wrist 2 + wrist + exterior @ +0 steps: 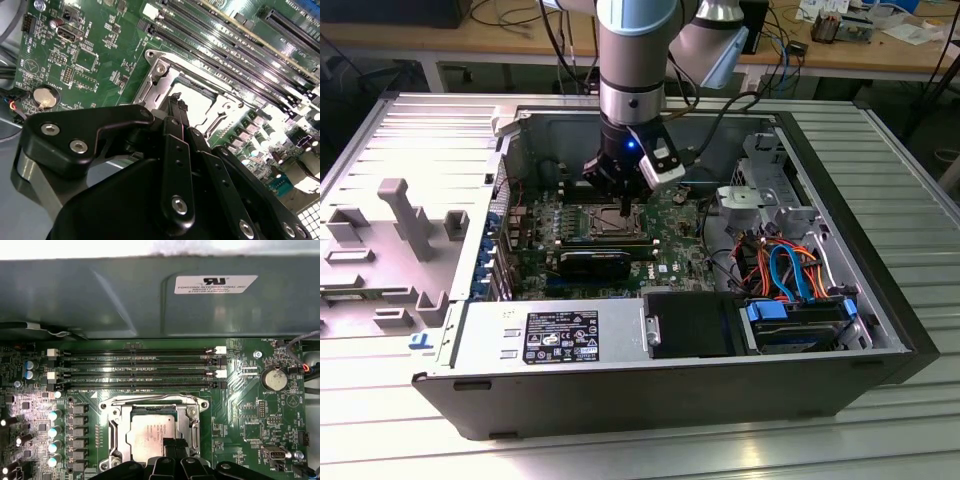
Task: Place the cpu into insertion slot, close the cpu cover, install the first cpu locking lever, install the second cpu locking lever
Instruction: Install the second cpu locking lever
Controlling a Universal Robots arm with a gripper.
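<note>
**Risk at the socket: chip seated, cover shut, fingertips low over the frame**

Fingertips of our end effector (176, 102) hang right at the edge of the cpu (150, 432), with the fingers pressed together and nothing between them that we can make out. In both wrist views the cpu lies flat inside the insertion slot (116, 437), and the cpu cover (192, 426) appears to be folded down around it, the chip's grey top showing through the window. Taking the slot as our landmark: the long memory slots (140, 371) run just beside it on one side, the row of capacitors (52, 437) stands near another side, and the round coin battery (275, 380) sits well apart.

We judge the placing done and the cover down — whether either locking lever is hooked, we cannot tell from here.

What could go wrong:

- A push slightly off the lever would land on the cpu top or the cover, and could scratch them or press the chip unevenly onto the contacts beneath.
- A thin lever can slip from under narrow closed tips and spring back up.
- A sideways sweep could catch the memory slot latches or the capacitors near the slot.
- In the exterior view the arm reaches deep into the computer case (880, 300) — its walls and cables (785, 265) leave little room for a wide motion.
</note>
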